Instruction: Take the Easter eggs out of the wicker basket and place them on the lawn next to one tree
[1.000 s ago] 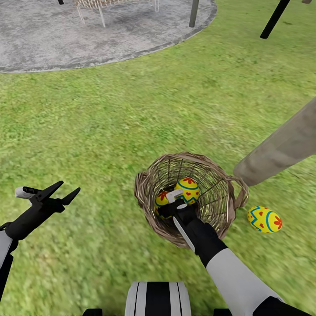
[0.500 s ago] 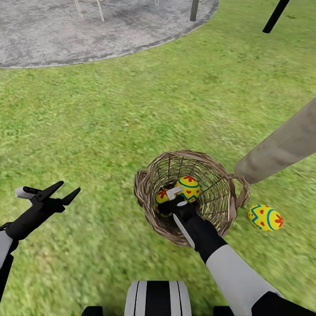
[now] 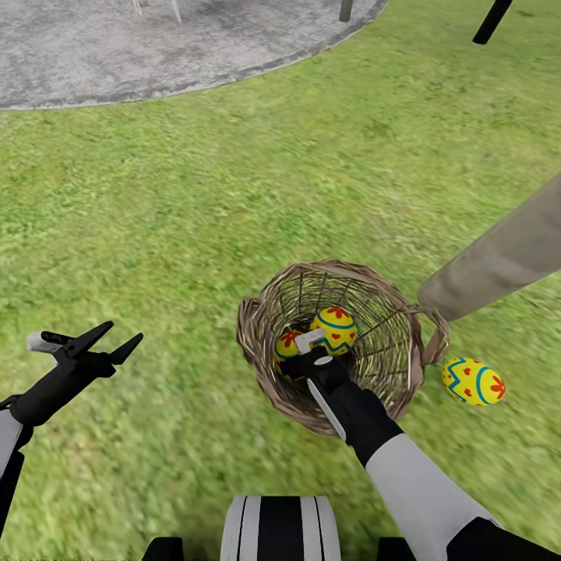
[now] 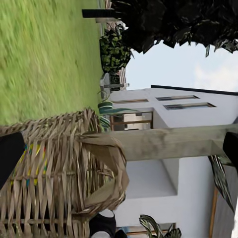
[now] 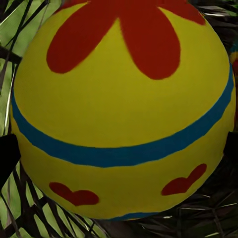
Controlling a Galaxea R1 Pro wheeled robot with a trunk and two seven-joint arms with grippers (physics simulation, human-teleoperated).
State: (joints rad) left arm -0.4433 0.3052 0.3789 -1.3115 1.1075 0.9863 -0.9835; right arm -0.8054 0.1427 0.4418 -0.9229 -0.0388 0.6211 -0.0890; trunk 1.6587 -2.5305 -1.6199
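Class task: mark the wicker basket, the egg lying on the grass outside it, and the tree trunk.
wicker basket (image 3: 251, 336), head view, on its braided rim.
egg on the grass (image 3: 473, 382), head view, on the shell's middle.
tree trunk (image 3: 499, 261), head view, mid-trunk near its base.

The wicker basket (image 3: 389, 366) is showing rough, open-woven cane. The eggs (image 3: 335, 327) are looking smooth and painted (matt), and the lawn (image 3: 195, 234) is reading coarse.
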